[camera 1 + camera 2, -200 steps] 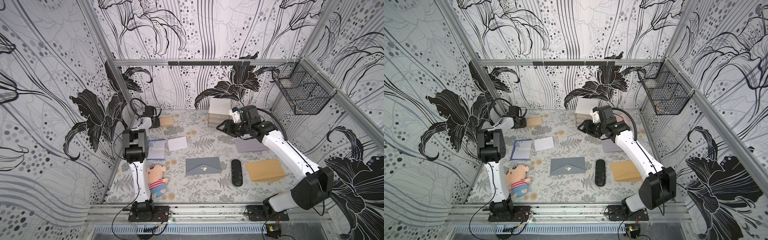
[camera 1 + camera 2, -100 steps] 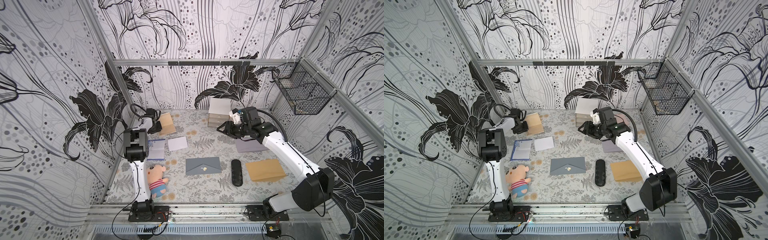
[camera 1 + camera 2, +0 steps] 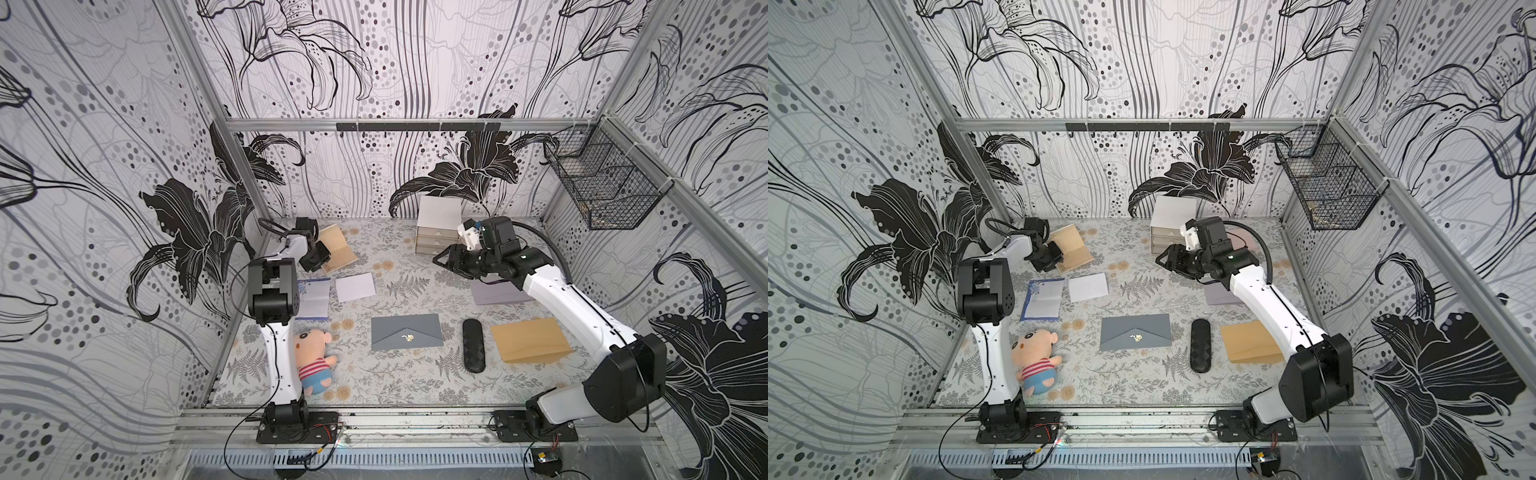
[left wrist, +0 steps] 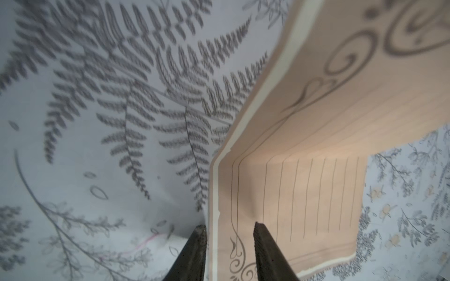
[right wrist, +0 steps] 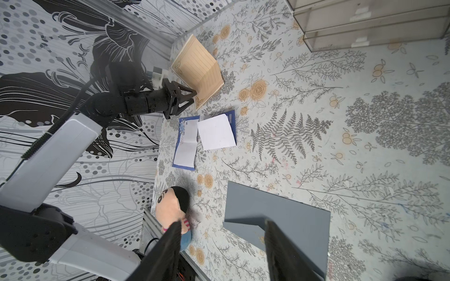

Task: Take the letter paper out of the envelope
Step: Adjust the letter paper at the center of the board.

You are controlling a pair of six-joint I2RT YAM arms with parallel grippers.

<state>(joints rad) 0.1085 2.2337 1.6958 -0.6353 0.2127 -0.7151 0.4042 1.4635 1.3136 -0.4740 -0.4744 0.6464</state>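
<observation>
Far-left corner of the counter: tan letter paper, out of any envelope, part unfolded and bent along its crease. One leaf tilts up; the other lies on the counter.

Left gripper is at the sheet's near-left corner. Jaws stand apart astride the paper's edge, with a clear gap between the fingers. Cannot tell whether either pad touches the sheet.

Key relation: the paper runs away from the left gripper toward the far right, so backing off along the fingers' own line, toward near-left, looks the clean way out. A sideways pull would likely drag the raised leaf.

Left arm is right at the paper. Right gripper hangs well apart over mid-counter, by the drawer box, jaws wide and empty.

Tan envelope lies at the near right, far from the sheet. Grey envelope sits at centre, flap closed, long axis left to right. It is nearer the right arm.

Writing: none readable. The paper shows ruled lines and scroll ornament at the corners. The small gold seal on the grey envelope is too small to make out.
</observation>
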